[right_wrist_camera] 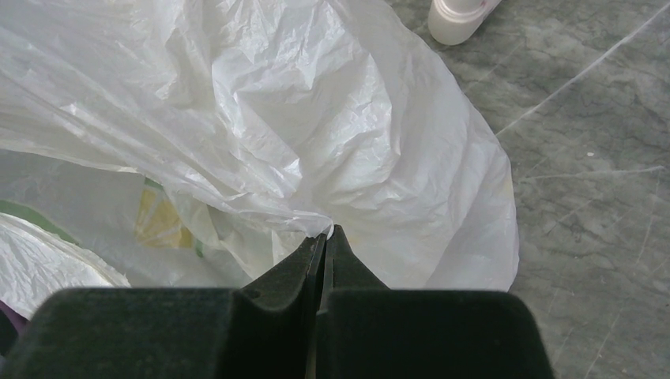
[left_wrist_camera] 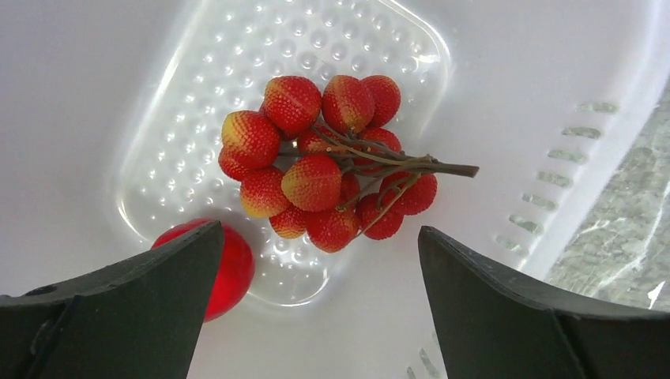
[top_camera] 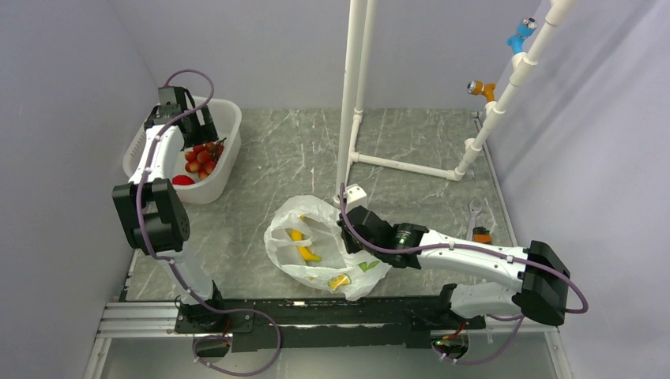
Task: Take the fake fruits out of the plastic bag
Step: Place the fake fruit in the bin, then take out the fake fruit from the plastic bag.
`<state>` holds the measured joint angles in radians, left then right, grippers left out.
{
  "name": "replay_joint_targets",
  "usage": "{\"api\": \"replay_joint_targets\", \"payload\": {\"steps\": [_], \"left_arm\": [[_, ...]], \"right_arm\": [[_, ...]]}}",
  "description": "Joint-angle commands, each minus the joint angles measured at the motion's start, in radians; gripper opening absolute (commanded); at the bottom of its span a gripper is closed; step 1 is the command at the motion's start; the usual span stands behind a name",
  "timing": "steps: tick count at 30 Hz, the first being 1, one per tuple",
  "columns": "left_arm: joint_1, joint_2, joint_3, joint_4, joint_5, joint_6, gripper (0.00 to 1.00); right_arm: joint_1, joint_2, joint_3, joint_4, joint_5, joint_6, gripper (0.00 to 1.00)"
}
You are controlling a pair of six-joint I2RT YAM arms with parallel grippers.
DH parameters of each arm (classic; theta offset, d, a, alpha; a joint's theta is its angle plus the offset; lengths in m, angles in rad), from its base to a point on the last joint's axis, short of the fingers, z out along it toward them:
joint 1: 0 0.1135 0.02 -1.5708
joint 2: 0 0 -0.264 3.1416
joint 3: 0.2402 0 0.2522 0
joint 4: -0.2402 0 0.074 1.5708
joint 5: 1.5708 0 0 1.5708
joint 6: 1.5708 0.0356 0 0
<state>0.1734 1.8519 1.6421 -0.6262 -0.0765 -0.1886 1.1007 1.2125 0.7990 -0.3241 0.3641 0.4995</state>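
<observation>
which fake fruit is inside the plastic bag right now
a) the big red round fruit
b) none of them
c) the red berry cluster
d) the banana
D: the banana lies inside the open plastic bag, while the berry cluster and the red round fruit sit in the white tub.

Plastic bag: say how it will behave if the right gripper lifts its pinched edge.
The plastic bag is thin and crumpled, so it would likely drape limply. It looks very light; the banana inside would probably slide to the lowest fold. The film pinched in the shut right gripper might slip.
</observation>
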Motion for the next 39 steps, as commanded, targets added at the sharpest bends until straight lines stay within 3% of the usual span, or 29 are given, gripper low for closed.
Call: {"api": "replay_joint_targets", "payload": {"steps": [1,5,8,14,19,23,26,30,34,36,39], "left_arm": [[0.000,-0.109,-0.043,0.049,-0.015,-0.011,0.98],[-0.022,-0.211,-0.127,0.115,-0.023,-0.009,0.95],[-0.098,-0.292,-0.193,0.152,-0.064,0.012,0.95],[-0.384,-0.428,-0.288,0.221,-0.183,0.122,0.98],[-0.589,-0.525,-0.343,0.233,-0.388,0.236,0.99],[-0.617,-0.602,-0.321,0.054,-0.223,0.064,0.99],[-0.616,-0.738,-0.406,-0.032,0.007,-0.054,0.98],[-0.616,-1.006,-0.632,0.027,0.296,-0.248,0.98],[-0.631,-1.245,-0.886,0.216,0.541,-0.503,0.99],[-0.679,-1.342,-0.999,0.334,0.573,-0.632,0.98],[-0.820,-1.402,-1.081,0.371,0.437,-0.701,0.93]], "right_arm": [[-0.003,0.004,-0.009,0.061,-0.024,-0.019,0.00],[-0.003,0.000,0.000,0.060,-0.039,-0.027,0.00],[-0.002,-0.008,-0.002,0.074,-0.059,-0.027,0.00],[-0.002,-0.014,-0.004,0.104,-0.104,-0.021,0.00],[-0.002,-0.026,-0.017,0.114,-0.127,-0.016,0.00],[-0.002,-0.012,-0.010,0.127,-0.155,-0.028,0.00],[-0.002,-0.003,-0.029,0.174,-0.175,-0.024,0.00],[-0.001,0.009,-0.059,0.254,-0.200,-0.008,0.00],[-0.002,0.006,-0.099,0.361,-0.247,-0.004,0.00],[-0.003,-0.004,-0.126,0.411,-0.270,0.003,0.00],[-0.001,-0.008,-0.152,0.458,-0.295,0.013,0.00]]}}
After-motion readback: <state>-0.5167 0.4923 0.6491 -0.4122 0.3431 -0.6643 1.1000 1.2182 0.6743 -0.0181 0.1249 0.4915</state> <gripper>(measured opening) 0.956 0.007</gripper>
